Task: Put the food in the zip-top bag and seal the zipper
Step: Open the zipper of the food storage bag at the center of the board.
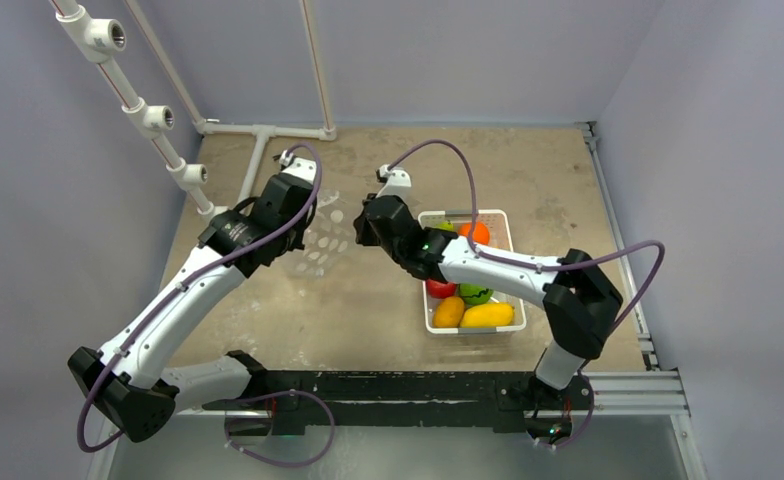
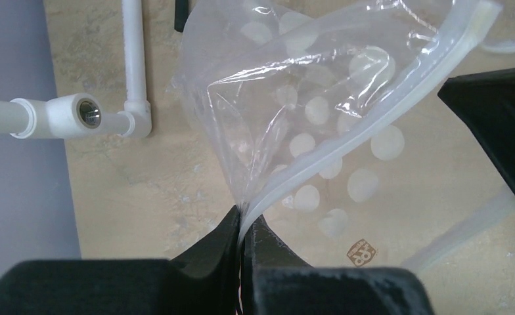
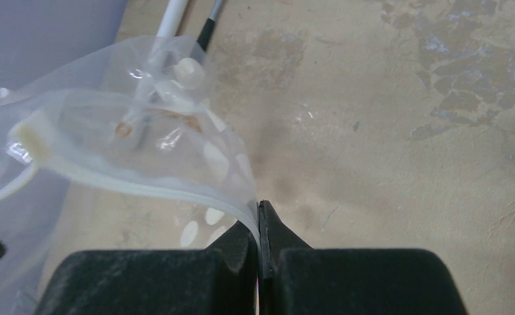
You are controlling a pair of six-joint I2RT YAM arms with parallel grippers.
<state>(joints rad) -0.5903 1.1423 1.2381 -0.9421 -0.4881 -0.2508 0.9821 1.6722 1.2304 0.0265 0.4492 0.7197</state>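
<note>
No text or label can be read.

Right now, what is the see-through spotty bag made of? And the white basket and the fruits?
The bag looks like thin, soft plastic film: clear, shiny and crinkled. Its zipper seems thicker, milky plastic. The basket looks like hard white plastic with slotted walls. The fruits are smooth and glossy, probably plastic toys, though I can't be sure.
</note>
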